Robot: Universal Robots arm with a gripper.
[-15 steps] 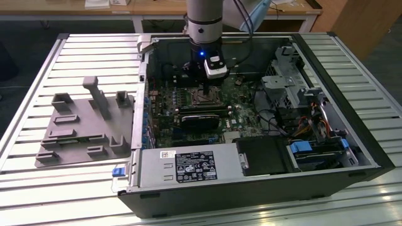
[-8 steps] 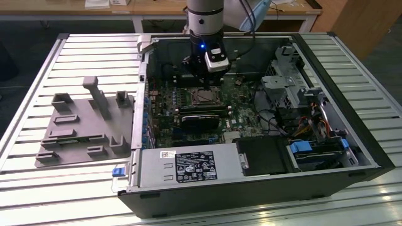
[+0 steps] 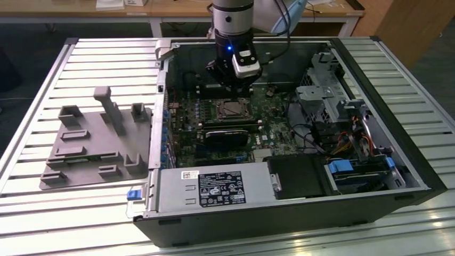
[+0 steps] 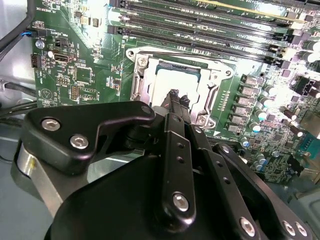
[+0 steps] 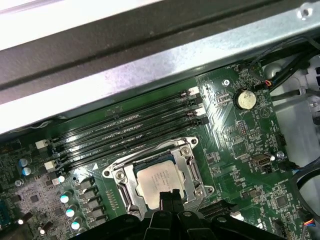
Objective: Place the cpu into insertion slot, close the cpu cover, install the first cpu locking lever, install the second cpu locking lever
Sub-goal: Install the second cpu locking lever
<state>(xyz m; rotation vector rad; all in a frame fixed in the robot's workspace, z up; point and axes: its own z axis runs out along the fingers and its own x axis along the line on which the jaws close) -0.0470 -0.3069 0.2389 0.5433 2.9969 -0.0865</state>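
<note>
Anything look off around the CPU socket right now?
Nothing stands out. The cpu sits flat and square in the insertion slot, the cpu cover down around it. The gripper hovers over the chip's edge. No visible damage or loose parts nearby.

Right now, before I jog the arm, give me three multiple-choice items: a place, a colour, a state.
1. Where is the cpu? A) on the grey tray B) in the insertion slot C) on the black card
2. The circuit board is: A) blue B) red C) green
3. The cpu cover is: A) down around the cpu B) standing upright C) outside the case
1 B, its silver top sits within the socket rim; 2 C, green in both wrist views; 3 A, the frame lies flat around it.
</note>
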